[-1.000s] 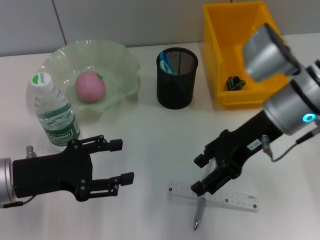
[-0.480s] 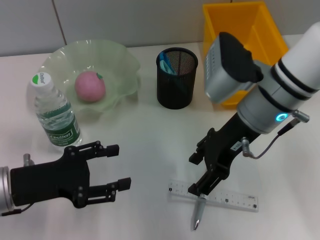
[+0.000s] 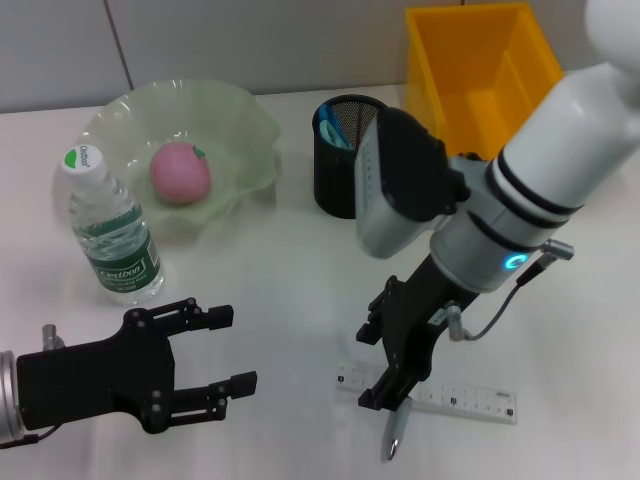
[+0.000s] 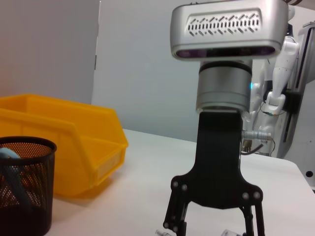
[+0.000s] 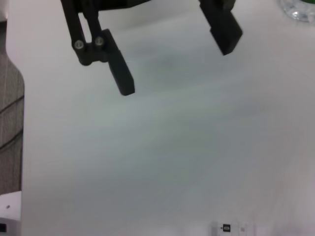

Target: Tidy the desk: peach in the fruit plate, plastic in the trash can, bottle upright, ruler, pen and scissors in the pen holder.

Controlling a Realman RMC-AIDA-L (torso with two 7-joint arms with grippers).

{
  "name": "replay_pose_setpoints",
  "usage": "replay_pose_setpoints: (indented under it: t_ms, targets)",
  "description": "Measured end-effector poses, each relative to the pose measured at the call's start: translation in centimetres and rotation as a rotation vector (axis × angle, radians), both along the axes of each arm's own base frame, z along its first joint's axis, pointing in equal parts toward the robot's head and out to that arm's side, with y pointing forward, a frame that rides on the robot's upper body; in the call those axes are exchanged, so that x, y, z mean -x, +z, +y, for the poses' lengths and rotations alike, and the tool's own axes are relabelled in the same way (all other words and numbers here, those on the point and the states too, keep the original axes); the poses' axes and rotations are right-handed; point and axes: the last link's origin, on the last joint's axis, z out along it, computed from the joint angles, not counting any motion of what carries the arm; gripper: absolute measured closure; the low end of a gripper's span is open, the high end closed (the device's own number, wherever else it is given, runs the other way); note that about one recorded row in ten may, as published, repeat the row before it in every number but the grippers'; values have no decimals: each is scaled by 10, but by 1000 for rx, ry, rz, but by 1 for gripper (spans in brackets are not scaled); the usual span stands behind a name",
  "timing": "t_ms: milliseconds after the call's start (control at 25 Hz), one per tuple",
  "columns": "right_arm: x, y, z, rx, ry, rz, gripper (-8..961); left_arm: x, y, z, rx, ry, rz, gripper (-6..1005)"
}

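My right gripper (image 3: 388,392) hangs open just above the clear ruler (image 3: 455,398), at its left end where the silver pen (image 3: 396,432) crosses it. The left wrist view shows that gripper (image 4: 211,228) from the front, fingers apart. At the front left my left gripper (image 3: 225,350) is open and holds nothing. The pink peach (image 3: 180,172) lies in the green fruit plate (image 3: 245,120). Beside the plate, the bottle (image 3: 110,230) stands upright. Blue handles, apparently the scissors (image 3: 333,128), stick out of the black mesh pen holder (image 3: 345,190). The plastic is hidden behind my right arm.
The yellow trash can (image 3: 480,60) stands at the back right, partly covered by my right arm, which also overhangs the pen holder. The right wrist view shows the left gripper's fingers (image 5: 120,78) over bare white table and a bit of the ruler (image 5: 229,228).
My right arm has swung left and turned, now covering part of the bin and pen holder; its gripper shifted slightly left over the ruler and pen. The left gripper barely moved.
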Motion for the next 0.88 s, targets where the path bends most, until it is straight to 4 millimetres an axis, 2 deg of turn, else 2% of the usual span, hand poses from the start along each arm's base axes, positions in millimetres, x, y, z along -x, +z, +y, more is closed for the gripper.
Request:
replay_pose_setpoints:
  t_ms: [360,880]
  targets:
    - [4,-20,-4,-20,56,-38,158,1,0,-1,1,3,1,220]
    - [6,-29,-7,-25,88,-55,159,3,-1,-4,5,10,-1,220]
